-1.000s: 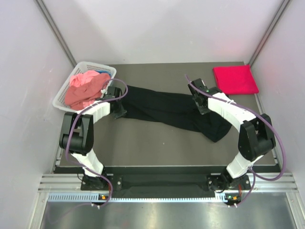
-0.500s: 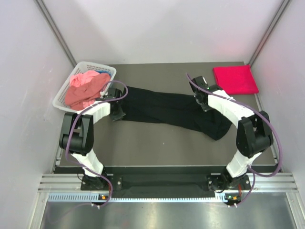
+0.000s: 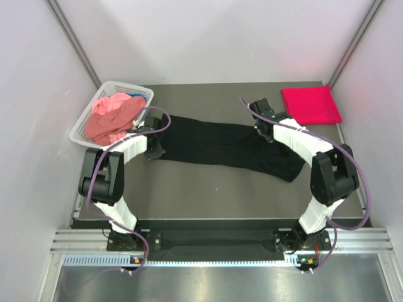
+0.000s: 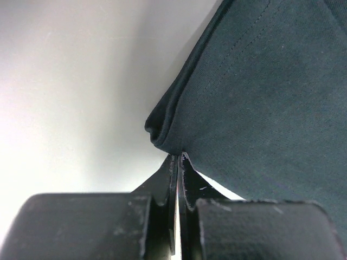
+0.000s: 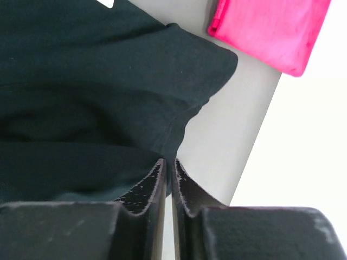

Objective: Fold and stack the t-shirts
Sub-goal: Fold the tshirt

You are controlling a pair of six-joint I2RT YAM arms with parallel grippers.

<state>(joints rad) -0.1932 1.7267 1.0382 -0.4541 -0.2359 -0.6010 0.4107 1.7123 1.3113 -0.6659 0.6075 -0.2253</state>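
Observation:
A black t-shirt (image 3: 214, 143) lies stretched across the middle of the table between my two grippers. My left gripper (image 3: 153, 150) is shut on its left edge; in the left wrist view the jaws (image 4: 178, 156) meet on a folded hem of the dark cloth (image 4: 260, 97). My right gripper (image 3: 262, 131) is just starting to open at the shirt's far right part, and in the right wrist view its jaws (image 5: 173, 158) stand nearly together on the cloth (image 5: 97, 81) by a sleeve. A folded crimson red t-shirt (image 3: 312, 105) (image 5: 271, 30) lies at the back right corner.
A white lattice basket (image 3: 85, 129) stands at the back left, just behind my left gripper. It holds a crumpled salmon pink t-shirt (image 3: 113, 116) with a bit of blue cloth (image 3: 136, 96) showing behind it. Grey walls enclose the table on three sides.
My right gripper has moved towards the back of the table, drawing the black shirt's right part with it, so the cloth lies straighter. The left gripper has barely moved.

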